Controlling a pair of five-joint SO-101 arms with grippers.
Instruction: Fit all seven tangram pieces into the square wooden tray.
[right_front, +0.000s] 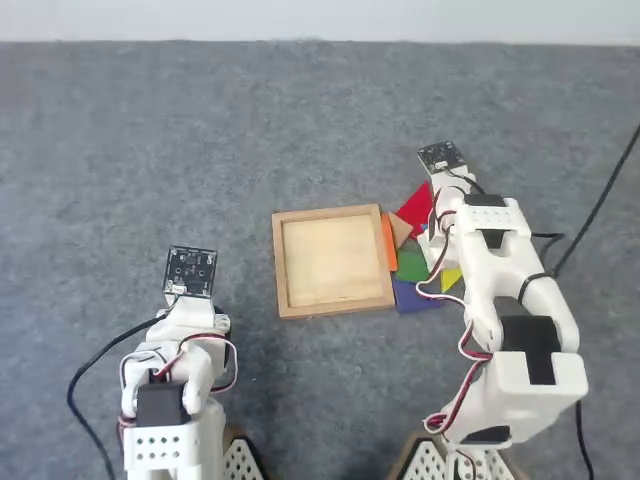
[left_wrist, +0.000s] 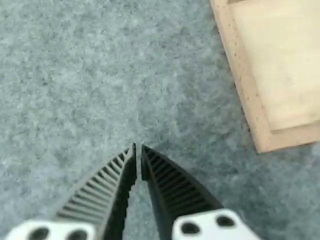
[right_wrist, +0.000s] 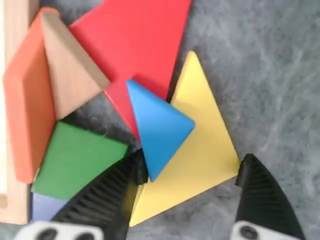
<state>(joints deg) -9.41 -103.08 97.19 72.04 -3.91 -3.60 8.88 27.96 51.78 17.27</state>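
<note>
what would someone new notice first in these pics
The bright heap of coloured pieces stands out, crowded against the right side of the empty wooden tray on the grey carpet. The right arm is over it, jaws open either side of the yellow triangle. The left arm sits apart, off the tray's left side, jaws shut.

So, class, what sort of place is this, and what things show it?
Probably a robotics test bench: the left white robot arm and right white robot arm stand on a grey carpeted table, with a square wooden tray and coloured tangram pieces beside it.
</note>
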